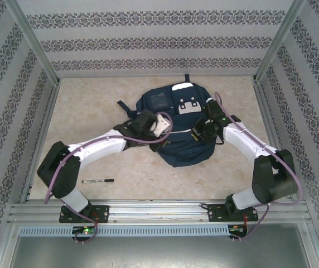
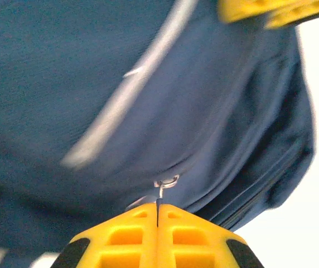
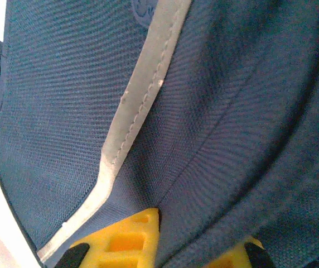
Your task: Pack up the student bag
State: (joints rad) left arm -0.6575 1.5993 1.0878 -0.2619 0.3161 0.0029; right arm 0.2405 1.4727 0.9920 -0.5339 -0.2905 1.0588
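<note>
Lying flat, student bag (image 1: 182, 149), contents hidden.

The bench (image 1: 148, 178) is a pale beige, marbled sheet under soft, even light. Papered walls, white with dark ornamental bands, close it in: the far wall (image 1: 159, 39) at 12 o'clock and side walls (image 1: 9, 95) at 9 and 3 o'clock. Metal posts (image 1: 33, 42) rise at the far corners. An aluminium rail (image 1: 159, 211) runs along 6 o'clock.
</note>
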